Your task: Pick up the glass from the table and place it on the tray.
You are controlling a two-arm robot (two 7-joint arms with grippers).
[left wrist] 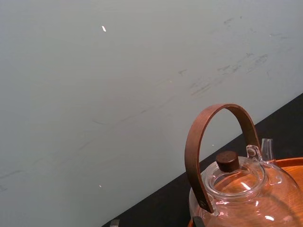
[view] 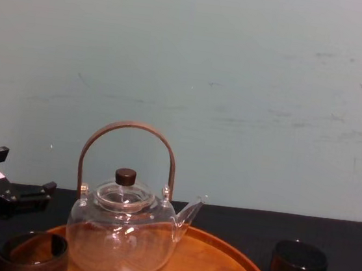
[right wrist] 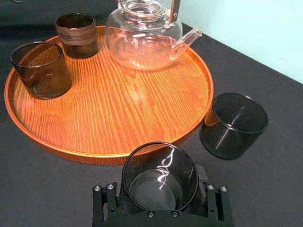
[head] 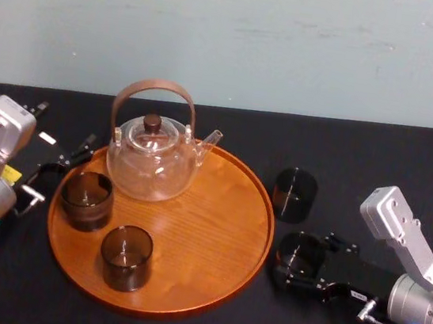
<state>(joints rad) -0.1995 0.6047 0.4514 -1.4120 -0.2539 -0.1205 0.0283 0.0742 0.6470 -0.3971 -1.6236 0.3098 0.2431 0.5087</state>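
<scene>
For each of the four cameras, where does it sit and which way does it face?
Head: high, looking down on the tray; left gripper left of it, right gripper right, open around a glass.
Chest: low, facing the teapot and wall; left gripper at its left edge.
Left wrist: beside the tray, tilted up at teapot and wall.
Right wrist: behind its own gripper, facing the tray.
Head and right wrist share tray, teapot, glass.
</scene>
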